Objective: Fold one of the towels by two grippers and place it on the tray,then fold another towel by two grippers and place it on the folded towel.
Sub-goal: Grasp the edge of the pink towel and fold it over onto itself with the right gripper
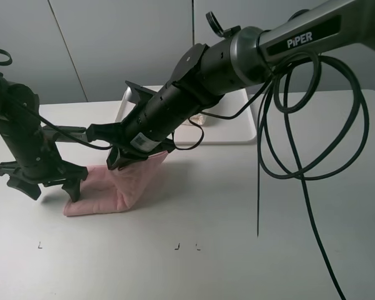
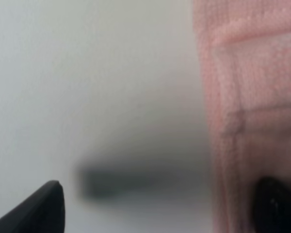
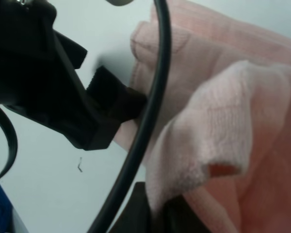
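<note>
A pink towel (image 1: 109, 190) lies on the white table, its right part lifted into a raised fold. My right gripper (image 1: 120, 159) reaches across to the left and is shut on the lifted towel edge; the right wrist view shows the towel (image 3: 223, 126) pinched at the gripper (image 3: 160, 213). My left gripper (image 1: 55, 194) is open at the towel's left end, low on the table. In the left wrist view the gripper (image 2: 157, 208) spans the towel's edge (image 2: 252, 97), with one finger (image 2: 276, 206) on the cloth. A white tray (image 1: 237, 128) stands at the back.
A small pale pinkish item (image 1: 200, 119) lies on the tray, mostly hidden behind my right arm. Black cables (image 1: 312, 125) loop down from the right arm over the table's right side. The left arm's gripper also shows in the right wrist view (image 3: 87, 111).
</note>
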Robot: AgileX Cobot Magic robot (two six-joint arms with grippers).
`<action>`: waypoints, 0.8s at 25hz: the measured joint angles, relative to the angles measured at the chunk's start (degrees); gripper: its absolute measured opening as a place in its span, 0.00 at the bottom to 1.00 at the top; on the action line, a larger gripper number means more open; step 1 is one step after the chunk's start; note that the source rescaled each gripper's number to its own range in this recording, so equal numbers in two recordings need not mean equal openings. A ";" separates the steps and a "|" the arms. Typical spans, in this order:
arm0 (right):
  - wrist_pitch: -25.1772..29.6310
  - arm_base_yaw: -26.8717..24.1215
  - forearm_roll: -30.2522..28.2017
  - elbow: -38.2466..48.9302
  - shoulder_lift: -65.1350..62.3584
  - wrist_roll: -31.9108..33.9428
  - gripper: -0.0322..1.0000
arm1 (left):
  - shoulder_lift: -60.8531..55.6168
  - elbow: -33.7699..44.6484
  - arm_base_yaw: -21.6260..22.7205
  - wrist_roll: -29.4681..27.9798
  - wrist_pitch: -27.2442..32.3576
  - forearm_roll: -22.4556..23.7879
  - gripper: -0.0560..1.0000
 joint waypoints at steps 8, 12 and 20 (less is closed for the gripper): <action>-0.34 2.22 15.98 -0.13 3.53 -12.86 0.03 | 0.00 0.00 0.00 1.06 -0.12 0.19 1.00; 0.36 2.40 23.01 -0.13 4.69 -18.27 0.03 | 0.00 0.00 0.00 1.45 -0.12 0.09 1.00; 2.08 2.40 25.72 -0.13 6.07 -20.29 0.03 | 0.00 -0.07 0.00 1.97 -0.12 0.09 1.00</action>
